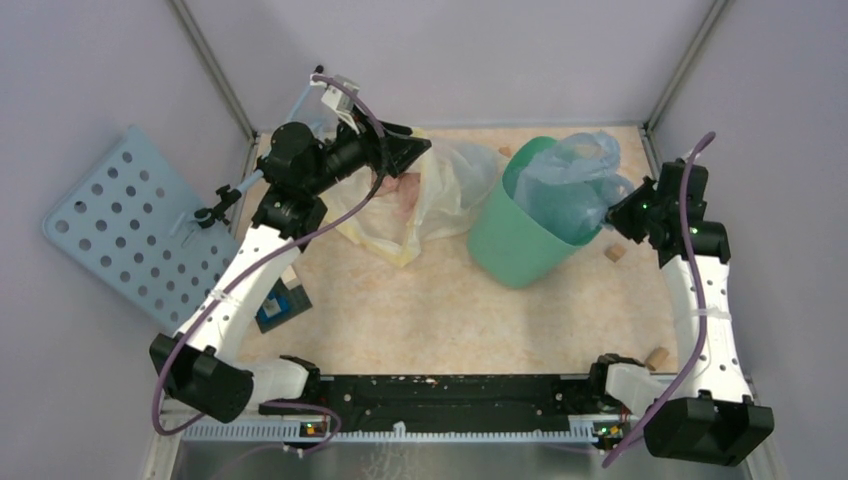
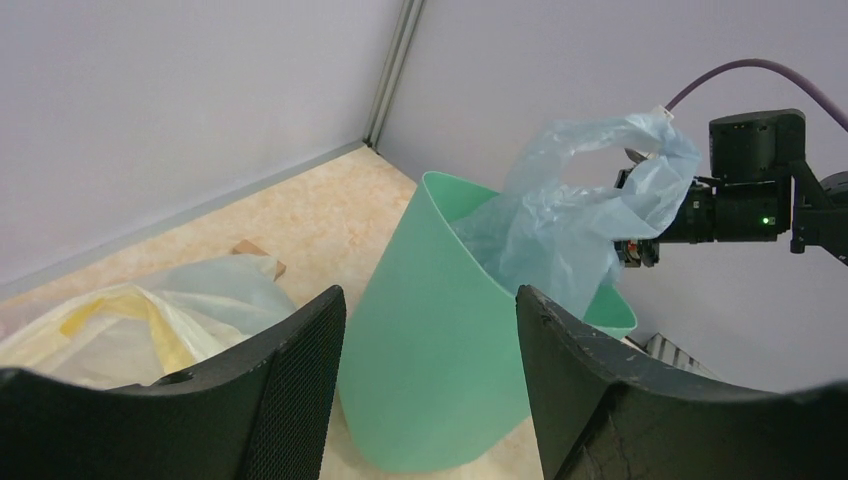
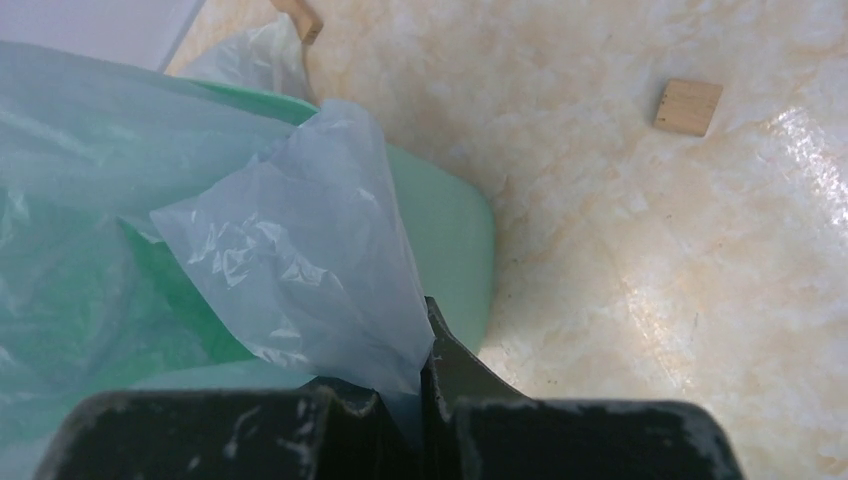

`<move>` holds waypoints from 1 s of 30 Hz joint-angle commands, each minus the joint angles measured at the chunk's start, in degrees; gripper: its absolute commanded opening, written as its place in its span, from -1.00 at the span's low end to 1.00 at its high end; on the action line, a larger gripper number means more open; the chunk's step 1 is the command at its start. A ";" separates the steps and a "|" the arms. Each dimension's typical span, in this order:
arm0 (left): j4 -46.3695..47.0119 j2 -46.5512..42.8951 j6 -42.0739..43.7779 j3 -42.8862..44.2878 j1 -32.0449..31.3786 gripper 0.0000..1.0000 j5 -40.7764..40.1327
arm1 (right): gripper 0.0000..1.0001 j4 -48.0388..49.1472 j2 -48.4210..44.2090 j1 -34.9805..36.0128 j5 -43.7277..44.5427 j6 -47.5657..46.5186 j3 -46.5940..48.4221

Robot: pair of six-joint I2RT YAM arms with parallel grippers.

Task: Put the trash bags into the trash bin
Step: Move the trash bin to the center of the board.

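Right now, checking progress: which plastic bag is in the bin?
The see-through pale-blue plastic bag, pinched by the right claw; the whitish yellow-rimmed bag lies outside.

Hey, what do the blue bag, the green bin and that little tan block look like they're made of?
The blue bag looks like thin plastic film: see-through, crinkled, with glossy creases. The green bin looks like moulded plastic: smooth, even mint colour, soft sheen. The tan block is probably bare wood: faint grain, no shine.
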 commanded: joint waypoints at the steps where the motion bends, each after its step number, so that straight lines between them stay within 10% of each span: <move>1: -1.66 -5.08 -1.51 -1.99 -0.05 0.38 -0.38 | -1.00 0.51 -2.20 3.14 -3.88 -2.92 5.63; 10: -17.66 -11.39 3.03 -2.00 0.04 0.44 -6.13 | -1.00 -13.16 3.11 23.69 19.44 -1.29 15.12; 21: -26.77 -12.07 4.26 1.58 0.85 0.52 -13.14 | -0.97 -8.47 10.08 42.44 27.78 13.26 14.80; 30: -28.67 -13.07 7.38 3.41 0.86 0.61 -16.04 | 0.03 -6.33 10.43 45.01 32.06 10.62 17.41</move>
